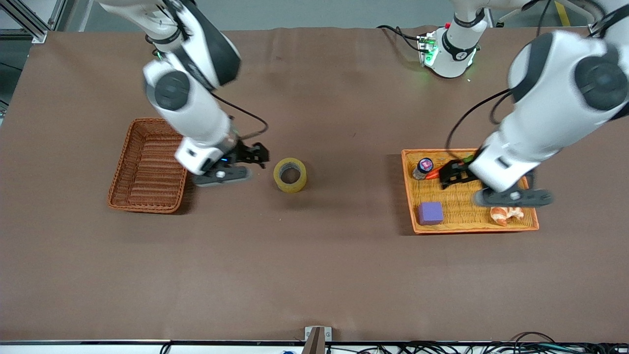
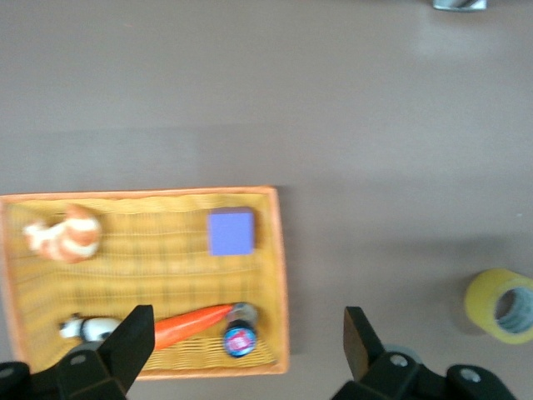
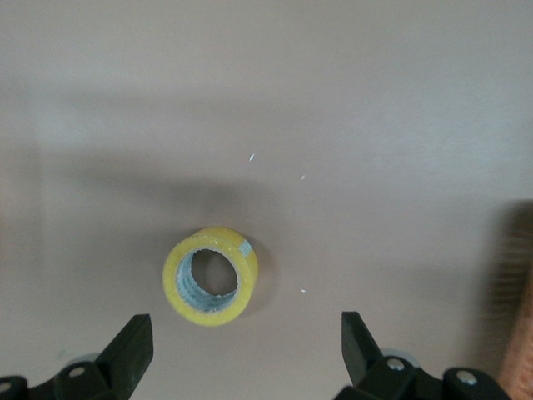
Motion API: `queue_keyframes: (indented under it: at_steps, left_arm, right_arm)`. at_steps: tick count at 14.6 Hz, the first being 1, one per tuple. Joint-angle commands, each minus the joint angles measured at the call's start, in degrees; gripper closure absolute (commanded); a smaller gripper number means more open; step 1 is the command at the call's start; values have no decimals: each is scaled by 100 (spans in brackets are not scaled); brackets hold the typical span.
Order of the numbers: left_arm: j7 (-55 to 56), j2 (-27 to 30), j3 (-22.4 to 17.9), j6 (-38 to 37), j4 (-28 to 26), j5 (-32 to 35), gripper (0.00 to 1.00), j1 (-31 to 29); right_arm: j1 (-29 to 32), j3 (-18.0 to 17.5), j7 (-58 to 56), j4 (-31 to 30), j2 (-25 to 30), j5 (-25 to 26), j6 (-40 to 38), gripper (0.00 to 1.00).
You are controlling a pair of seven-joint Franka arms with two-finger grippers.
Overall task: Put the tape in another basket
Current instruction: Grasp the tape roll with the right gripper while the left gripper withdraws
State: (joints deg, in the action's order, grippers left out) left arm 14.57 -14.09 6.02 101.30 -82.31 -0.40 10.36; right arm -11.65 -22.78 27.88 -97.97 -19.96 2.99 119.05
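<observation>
Sitting flat on the table [image 1: 314, 275], the tape [image 1: 290, 174] is between both baskets; right gripper [image 1: 253, 156] and left gripper [image 1: 454, 173] hover wide open, holding nothing.

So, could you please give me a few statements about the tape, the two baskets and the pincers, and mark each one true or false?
1. The tape lies on the bare table, between the two baskets. True.
2. The right pincer is shut on the tape. False: it is open, beside the tape, not touching it.
3. The reddish-brown basket holds the purple block. False: the purple block lies in the orange tray basket.
4. The left pincer is over the orange tray basket. True.
5. The left pincer is holding the carrot. False: it is open and holds nothing.
</observation>
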Motion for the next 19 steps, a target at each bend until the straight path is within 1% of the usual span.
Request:
queue_keyframes:
  at_steps: [1, 2, 3, 4, 5, 7, 8, 9, 11, 14, 16, 17, 18, 19]
  left_arm:
    - [-532, 1011, -399, 118, -1066, -83, 0, 36]
    - [-595, 1239, -435, 144, -1320, -57, 0, -16]
    - [-596, 1485, -427, 197, -1584, -48, 0, -156]
    - [-631, 1688, -418, 371, -1796, -48, 5, -297]
    - [-761, 1777, -418, 486, -1867, -48, 7, -394]
    - [-930, 1787, -418, 487, -1920, -48, 6, -404]
    - [-982, 1752, -418, 478, -1929, -48, 4, -438]
    - [-991, 1725, -418, 487, -1930, -48, 4, -465]
    - [-1000, 1681, -418, 505, -1894, -48, 0, -474]
    - [-1000, 1620, -426, 505, -1903, 39, 0, -474]
    - [-1000, 1611, -426, 505, -1921, 119, 0, -465]
    - [-1009, 1611, -418, 505, -1929, 119, 0, -474]
    - [-1018, 1611, -418, 496, -1930, 119, 0, -509]
    - [-1044, 1611, -400, 496, -1938, 119, 0, -631]
  right_arm:
    - [-267, -16, 559, 24, -753, 630, 407, 0]
    - [-311, -16, 674, -11, -929, 841, 486, 0]
    - [-390, -16, 718, -90, -1052, 948, 609, 0]
    - [-452, -16, 719, -291, -1123, 966, 810, 0]
    - [-505, -16, 719, -493, -1133, 975, 1039, 0]
    - [-584, -16, 719, -758, -1150, 984, 1383, 0]
    - [-636, -16, 736, -759, -1220, 993, 1419, 0]
    - [-689, -16, 762, -759, -1290, 1080, 1436, 0]
    - [-681, -16, 850, -759, -1457, 1326, 1541, 0]
    - [-672, -16, 1254, -759, -1677, 1782, 1647, 0]
    - [-698, -7, 1500, -759, -1730, 1898, 1753, 0]
    - [-733, -7, 1501, -759, -1739, 1924, 1753, 5]
    - [-751, -7, 1510, -759, -1739, 2029, 1744, 20]
    - [-751, -16, 1553, -759, -1739, 2099, 1701, 50]
